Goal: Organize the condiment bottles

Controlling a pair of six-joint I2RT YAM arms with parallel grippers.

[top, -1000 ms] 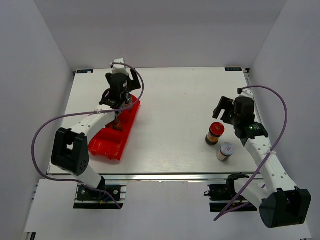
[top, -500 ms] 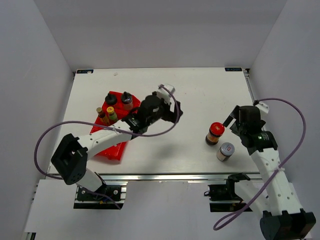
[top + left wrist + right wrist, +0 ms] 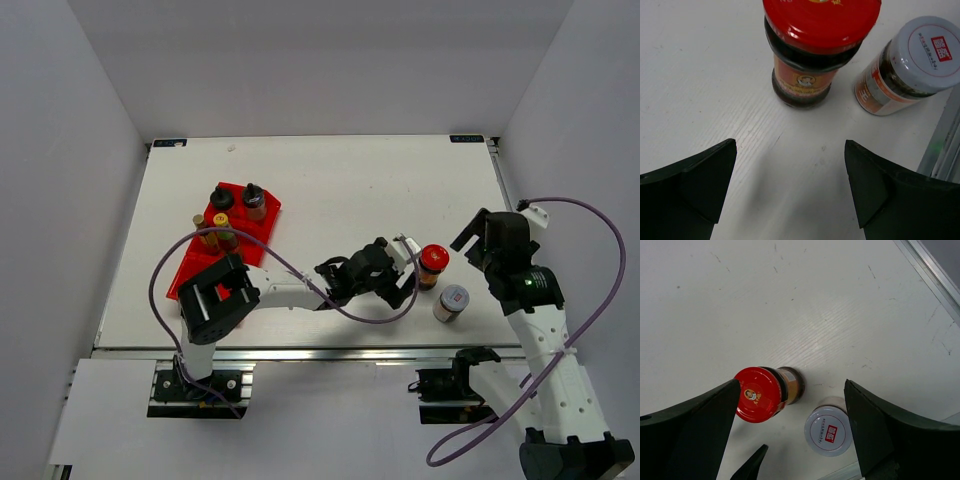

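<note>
Jars at four o'clock, small bottles in the tray at nine

Surface, white, carries everything. The left arm lies low along its near side, reaching toward 3 o'clock. The left jaws are wide apart and hold nothing. The right arm stands at the 4 o'clock edge. The right jaws are likewise spread and empty, looking down from above on both jars.

A red tray sits at 9 o'clock on the surface, its length running from 1 o'clock to 7 o'clock.

The red-capped jar stands upright at about 4 o'clock on the surface. In the left wrist view it is just beyond the fingertips, in line with the gap between them and untouched. The white-capped jar stands upright close beside it, at its 5 o'clock, and the two do not touch.

Four small bottles stand in the far end of the tray. Two black-capped bottles are at the 12 o'clock end. The yellow-capped bottle and the brownish-capped bottle are just nearer.
</note>
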